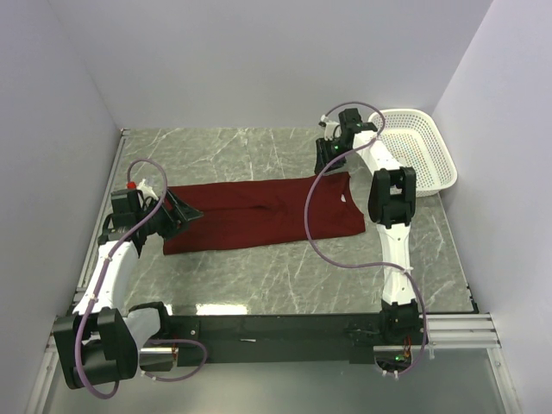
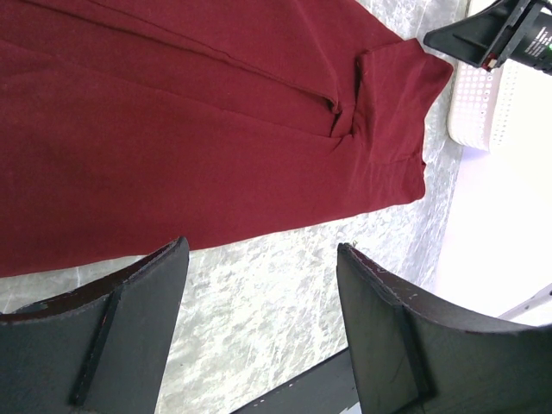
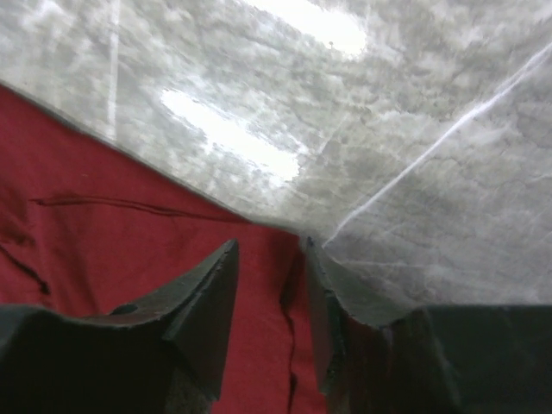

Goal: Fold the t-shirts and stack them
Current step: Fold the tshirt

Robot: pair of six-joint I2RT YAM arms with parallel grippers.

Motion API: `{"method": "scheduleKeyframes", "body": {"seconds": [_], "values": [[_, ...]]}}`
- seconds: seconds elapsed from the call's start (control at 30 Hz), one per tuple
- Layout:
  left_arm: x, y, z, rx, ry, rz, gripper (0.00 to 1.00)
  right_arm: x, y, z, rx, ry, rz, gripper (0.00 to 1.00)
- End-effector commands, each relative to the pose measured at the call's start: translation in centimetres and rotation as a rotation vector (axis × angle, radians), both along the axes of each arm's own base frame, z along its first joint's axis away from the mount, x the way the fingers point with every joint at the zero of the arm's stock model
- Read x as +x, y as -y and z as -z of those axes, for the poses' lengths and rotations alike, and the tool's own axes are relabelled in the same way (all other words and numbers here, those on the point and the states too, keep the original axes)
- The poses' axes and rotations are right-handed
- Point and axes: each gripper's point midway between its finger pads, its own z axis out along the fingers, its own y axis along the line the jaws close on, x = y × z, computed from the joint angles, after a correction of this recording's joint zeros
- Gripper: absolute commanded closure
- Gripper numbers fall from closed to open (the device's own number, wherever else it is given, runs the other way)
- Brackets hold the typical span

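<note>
Position, top view: t-shirt (image 1: 259, 216) lies flat across the table (image 1: 259, 289), long axis running left edge to right edge. Left gripper (image 1: 185, 210) sits at its left end, right gripper (image 1: 326, 159) at its far right corner.

Left wrist view: jaws apart, empty, cloth just beyond.

Right wrist view: jaws part-way apart astride the t-shirt's far edge; a pinch cannot be confirmed.

Grey marbled tabletop (image 1: 241, 276) enclosed by plain pale walls (image 1: 259, 60); bright light patches (image 3: 233, 138) glare on it.
</note>
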Motion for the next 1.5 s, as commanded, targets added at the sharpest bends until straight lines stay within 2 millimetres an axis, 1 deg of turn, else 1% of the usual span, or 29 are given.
{"method": "scheduleKeyframes", "body": {"seconds": [0.0, 0.03, 0.13, 0.2, 0.27, 0.4, 0.53, 0.63, 0.7, 0.73, 0.77, 0.83, 0.87, 0.93, 0.97, 1.03, 1.07, 1.1, 1.13, 1.17, 1.2, 1.23, 1.27, 1.37, 1.4, 1.47], "values": [[0.2, 0.2, -0.4, 0.005, 0.037, 0.025, 0.25, 0.2, 0.4, -0.8, -0.039, 0.032, 0.024, 0.54], [0.1, 0.3, -0.5, 0.003, 0.038, 0.027, 0.25, 0.0, 0.4, -0.6, -0.046, 0.029, 0.028, 0.54], [0.2, 0.3, -0.5, 0.005, 0.041, 0.026, 0.25, -0.1, 0.5, -0.7, -0.046, 0.022, 0.031, 0.54], [0.2, 0.2, -0.6, 0.005, 0.042, 0.024, 0.25, -0.4, 0.5, -0.2, -0.044, 0.000, 0.025, 0.55], [0.1, 0.3, -0.6, 0.006, 0.044, 0.026, 0.25, -0.6, 0.3, 0.1, -0.033, -0.011, 0.015, 0.57], [0.1, 0.2, -0.5, 0.008, 0.038, 0.024, 0.25, -1.1, -0.5, 0.0, 0.009, -0.028, -0.010, 0.62], [0.1, 0.3, -0.6, 0.008, 0.042, 0.026, 0.25, -1.4, -1.3, -0.8, 0.056, -0.035, -0.041, 0.68], [0.1, 0.2, -0.5, 0.010, 0.040, 0.024, 0.25, -1.6, -1.5, -1.1, 0.073, -0.030, -0.051, 0.73], [0.1, 0.2, -0.5, 0.010, 0.040, 0.024, 0.25, -1.3, -1.6, -2.1, 0.081, 0.003, -0.053, 0.81], [0.1, 0.2, -0.5, 0.010, 0.042, 0.022, 0.25, -1.4, -1.5, -2.2, 0.082, 0.007, -0.053, 0.87], [0.1, 0.2, -0.5, 0.010, 0.040, 0.024, 0.25, -1.2, -1.7, -2.8, 0.087, 0.030, -0.058, 0.88], [0.1, 0.2, -0.5, 0.010, 0.040, 0.024, 0.25, -1.1, -1.8, -3.4, 0.095, 0.046, -0.065, 0.92], [0.1, 0.2, -0.6, 0.010, 0.042, 0.024, 0.25, -1.0, -1.8, -4.2, 0.100, 0.066, -0.065, 0.94], [0.1, 0.2, -0.6, 0.011, 0.041, 0.025, 0.25, -1.0, -2.0, -4.7, 0.116, 0.084, -0.075, 0.96], [0.1, 0.2, -0.6, 0.011, 0.042, 0.025, 0.25, -1.1, -2.1, -5.5, 0.122, 0.101, -0.079, 0.96], [0.1, 0.2, -0.7, 0.012, 0.046, 0.025, 0.25, -1.5, -2.3, -5.7, 0.136, 0.118, -0.100, 0.97], [0.0, 0.3, -0.6, 0.009, 0.043, 0.027, 0.25, -1.4, -2.3, -6.7, 0.140, 0.153, -0.108, 0.97], [0.0, 0.2, -0.5, 0.010, 0.043, 0.026, 0.25, -2.0, -2.3, -6.3, 0.138, 0.148, -0.124, 0.97], [0.1, 0.3, -0.6, 0.009, 0.043, 0.027, 0.25, -2.3, -2.4, -6.4, 0.142, 0.156, -0.134, 0.97], [0.1, 0.2, -0.6, 0.010, 0.044, 0.025, 0.25, -2.5, -2.3, -7.2, 0.147, 0.179, -0.144, 0.97], [0.1, 0.3, -0.6, 0.007, 0.043, 0.029, 0.25, -2.7, -2.5, -7.4, 0.150, 0.189, -0.155, 0.97], [0.1, 0.3, -0.5, 0.008, 0.043, 0.028, 0.25, -3.1, -2.4, -7.0, 0.147, 0.186, -0.176, 0.97], [0.1, 0.3, -0.6, 0.008, 0.045, 0.028, 0.25, -3.4, -2.5, -7.4, 0.152, 0.193, -0.191, 0.97], [0.1, 0.3, -0.6, 0.007, 0.043, 0.029, 0.25, -4.5, -2.5, -7.2, 0.154, 0.194, -0.241, 0.97], [0.1, 0.3, -0.6, 0.007, 0.045, 0.027, 0.25, -5.1, -2.6, -6.8, 0.163, 0.181, -0.253, 0.97], [0.1, 0.3, -0.6, 0.006, 0.044, 0.028, 0.25, -5.7, -2.7, -6.9, 0.163, 0.195, -0.291, 0.97]]}}
